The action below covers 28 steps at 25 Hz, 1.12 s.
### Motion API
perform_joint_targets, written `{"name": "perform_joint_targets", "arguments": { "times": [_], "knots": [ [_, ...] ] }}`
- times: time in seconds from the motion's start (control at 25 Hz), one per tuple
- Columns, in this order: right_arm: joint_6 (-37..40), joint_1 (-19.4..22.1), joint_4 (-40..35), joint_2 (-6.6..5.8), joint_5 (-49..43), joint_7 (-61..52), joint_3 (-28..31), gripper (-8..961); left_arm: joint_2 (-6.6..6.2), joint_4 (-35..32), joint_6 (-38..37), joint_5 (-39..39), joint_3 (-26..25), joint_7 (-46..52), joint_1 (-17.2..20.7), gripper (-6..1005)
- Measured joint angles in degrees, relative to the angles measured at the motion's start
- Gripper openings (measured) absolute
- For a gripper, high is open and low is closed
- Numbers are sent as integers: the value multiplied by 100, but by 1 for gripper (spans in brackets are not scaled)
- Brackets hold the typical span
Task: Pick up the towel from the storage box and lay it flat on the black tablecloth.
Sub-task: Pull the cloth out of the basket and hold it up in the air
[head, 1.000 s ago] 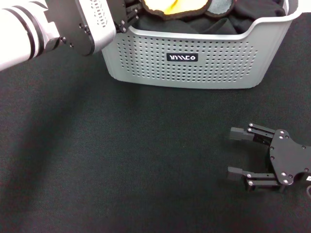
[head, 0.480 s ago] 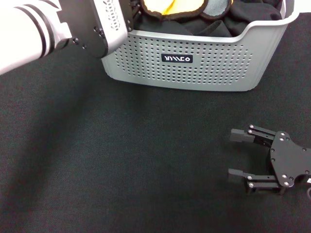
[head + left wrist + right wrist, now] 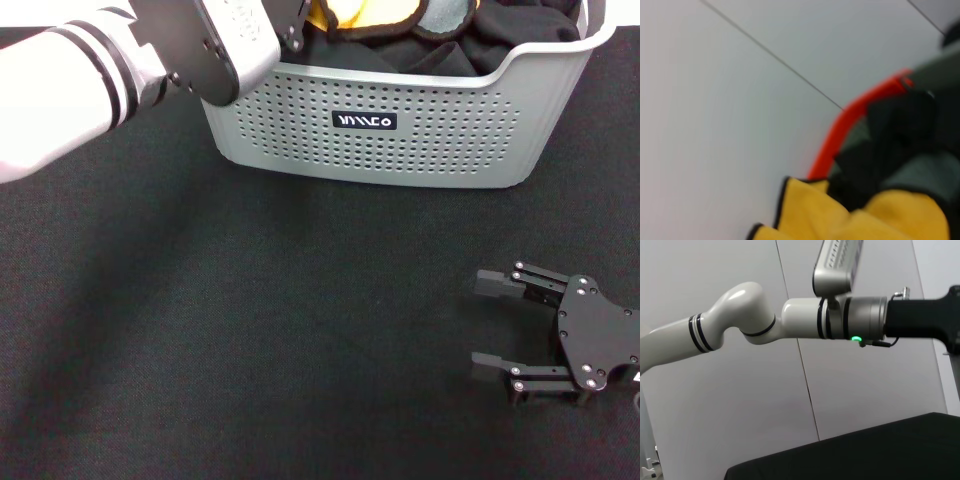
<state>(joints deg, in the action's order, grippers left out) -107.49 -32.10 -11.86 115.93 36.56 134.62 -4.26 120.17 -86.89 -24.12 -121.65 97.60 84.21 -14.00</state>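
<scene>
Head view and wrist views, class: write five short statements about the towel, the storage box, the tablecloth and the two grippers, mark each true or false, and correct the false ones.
1. The towel lies inside the storage box. True.
2. The towel is spread flat on the black tablecloth. False: it is bunched up in the box.
3. The right gripper rests low over the tablecloth with its fingers open. True.
4. The left gripper hovers over bare tablecloth, far from the box. False: it is at the box's left rim, beside the towel.
5. The box's label faces away from the robot. False: the black label faces the head camera.
</scene>
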Motion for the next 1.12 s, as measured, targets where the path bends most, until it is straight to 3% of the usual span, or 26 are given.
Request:
{"name": "perform_joint_targets", "arguments": {
  "times": [0.24,0.4,0.52,0.72,0.96,1.12],
  "knots": [
    [5,27,56,-4,0,59,-5,852,-25,-159,99,1801,-69,-70,158,22],
    [12,41,60,-7,1,64,36,852,-30,-203,-407,3093,-288,-323,389,22],
    [17,49,62,-8,44,65,52,852,-23,-112,-1526,4596,-726,-877,705,22],
    [52,69,63,-4,249,65,54,852,-25,892,-4655,6973,-1917,-1411,993,23],
    [123,62,137,5,601,65,53,852,-30,2349,-7385,7859,-3029,-891,765,23],
    [183,43,203,8,724,68,54,852,-30,2669,-8160,8017,-3208,-582,732,18]
  ]
}}
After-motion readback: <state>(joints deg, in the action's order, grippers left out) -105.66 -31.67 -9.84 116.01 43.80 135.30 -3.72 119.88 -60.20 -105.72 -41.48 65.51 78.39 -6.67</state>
